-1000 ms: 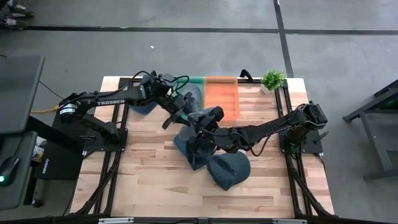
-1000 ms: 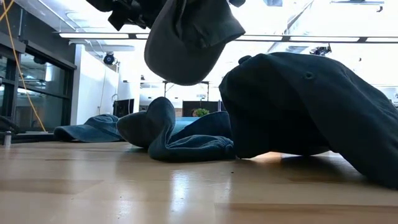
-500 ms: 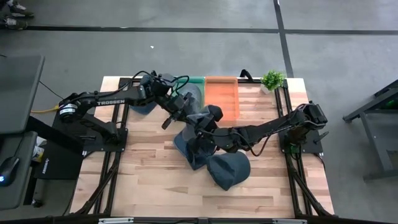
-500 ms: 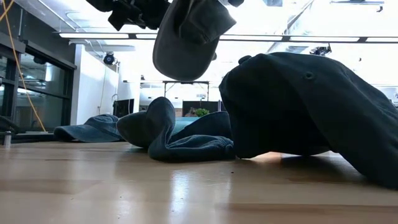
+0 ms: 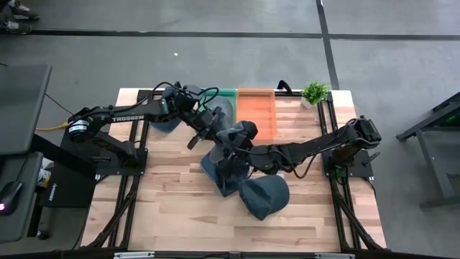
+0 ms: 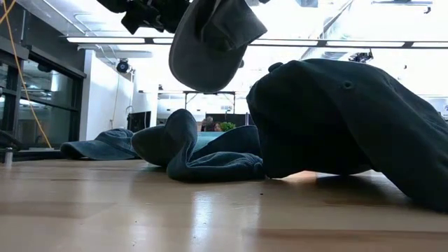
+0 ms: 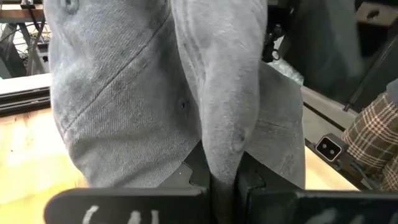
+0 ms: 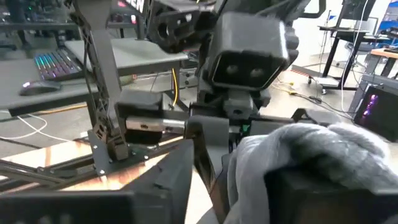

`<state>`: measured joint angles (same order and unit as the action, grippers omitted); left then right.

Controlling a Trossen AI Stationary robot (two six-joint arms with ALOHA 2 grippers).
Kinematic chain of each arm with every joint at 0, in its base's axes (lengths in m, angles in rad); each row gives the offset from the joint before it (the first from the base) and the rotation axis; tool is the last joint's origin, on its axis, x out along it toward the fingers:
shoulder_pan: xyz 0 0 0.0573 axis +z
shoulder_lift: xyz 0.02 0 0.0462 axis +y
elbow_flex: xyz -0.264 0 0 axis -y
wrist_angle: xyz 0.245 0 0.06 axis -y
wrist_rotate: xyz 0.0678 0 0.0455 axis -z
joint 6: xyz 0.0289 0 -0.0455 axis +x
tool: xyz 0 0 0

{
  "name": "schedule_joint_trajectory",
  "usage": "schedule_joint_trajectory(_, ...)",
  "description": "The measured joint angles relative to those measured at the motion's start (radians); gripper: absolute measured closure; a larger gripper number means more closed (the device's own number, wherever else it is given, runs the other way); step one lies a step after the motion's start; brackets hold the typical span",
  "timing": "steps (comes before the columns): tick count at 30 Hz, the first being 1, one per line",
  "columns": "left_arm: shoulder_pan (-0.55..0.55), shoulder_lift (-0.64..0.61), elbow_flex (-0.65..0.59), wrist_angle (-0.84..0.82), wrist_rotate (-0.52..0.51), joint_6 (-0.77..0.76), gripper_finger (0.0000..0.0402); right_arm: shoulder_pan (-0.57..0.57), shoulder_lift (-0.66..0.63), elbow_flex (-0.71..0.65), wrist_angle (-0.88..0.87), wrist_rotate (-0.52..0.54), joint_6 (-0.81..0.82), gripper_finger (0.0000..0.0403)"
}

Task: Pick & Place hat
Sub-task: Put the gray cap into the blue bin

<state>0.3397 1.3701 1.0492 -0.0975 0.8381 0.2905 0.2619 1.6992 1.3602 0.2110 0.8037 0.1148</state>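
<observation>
A grey hat [image 5: 231,134] hangs in the air over the middle of the table, between my two grippers; in the low view the hat [image 6: 210,45] sags from the picture's top. My left gripper [image 7: 224,182] comes from the table's left and is shut on it. My right gripper [image 8: 242,186] reaches in from the right and is open, its fingers on either side of a bulge of the hat [image 8: 298,155]. The left arm's wrist camera [image 8: 249,56] faces it closely. My left gripper pinches a raised fold of the grey cloth [image 7: 221,146] between its two fingers, coming nearly level from the table's left. The hat is lifted clear of the table and sags below and beyond the fingers, slack. My right gripper's fingers flank the hat; whether they touch it I cannot tell.
Two dark blue hats lie on the table under and in front of the arms, one [image 5: 221,171] crumpled and one [image 5: 264,196] nearer the front. Another hat [image 5: 167,124] lies far left. A green bin [image 5: 227,97] and an orange bin [image 5: 256,111] stand at the far edge beside a small plant [image 5: 315,92].
The hanging grey hat has drawn up a little and bunched narrower in the low view, its lower rim shifting slightly to the right. Both arms have stayed about where they were.
</observation>
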Motion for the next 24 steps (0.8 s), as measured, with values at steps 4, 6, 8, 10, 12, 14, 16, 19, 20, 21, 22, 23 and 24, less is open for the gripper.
schedule_joint_trajectory(4,0.0,0.0,0.0,0.0,-0.008,0.0,0.0391,0.0,-0.036,0.0,-0.013,0.001,-0.001,0.0208)
schedule_joint_trajectory(6,0.0,0.0,0.001,0.0,-0.011,0.0,0.0391,0.0,-0.052,0.0,-0.021,0.001,-0.012,0.0194)
schedule_joint_trajectory(8,0.001,0.0,0.001,0.0,-0.011,0.0,0.0391,0.001,-0.068,0.0,-0.037,0.009,-0.022,0.0188)
schedule_joint_trajectory(10,0.001,0.0,0.002,-0.002,-0.013,0.008,0.0391,0.003,-0.089,0.0,-0.063,0.012,-0.023,0.0186)
schedule_joint_trajectory(12,0.001,0.0,0.002,-0.004,-0.016,0.024,0.0391,0.005,-0.11,0.0,-0.094,0.013,-0.019,0.0186)
schedule_joint_trajectory(14,0.001,0.0,0.004,-0.021,-0.028,0.038,0.0391,0.009,-0.133,0.0,-0.12,0.031,-0.019,0.0186)
schedule_joint_trajectory(16,0.001,0.003,0.018,-0.075,-0.044,0.053,0.0391,0.015,-0.163,0.0,-0.118,0.066,-0.03,0.0187)
schedule_joint_trajectory(19,0.001,0.0,0.077,-0.184,-0.079,0.13,0.0391,0.031,-0.203,0.002,-0.122,0.135,-0.07,0.0185)
schedule_joint_trajectory(20,0.001,0.0,0.1,-0.237,-0.098,0.168,0.0391,0.038,-0.216,0.002,-0.13,0.158,-0.088,0.0185)
schedule_joint_trajectory(21,0.001,0.0,0.123,-0.3,-0.119,0.209,0.0391,0.045,-0.228,0.002,-0.139,0.175,-0.102,0.0185)
schedule_joint_trajectory(22,0.001,0.001,0.147,-0.362,-0.145,0.252,0.0391,0.052,-0.242,0.002,-0.152,0.195,-0.114,0.0186)
schedule_joint_trajectory(23,0.001,0.002,0.169,-0.411,-0.171,0.294,0.0391,0.06,-0.258,0.002,-0.169,0.217,-0.118,0.0186)
schedule_joint_trajectory(24,0.001,0.002,0.193,-0.455,-0.195,0.338,0.0391,0.067,-0.274,0.002,-0.189,0.24,-0.118,0.0187)
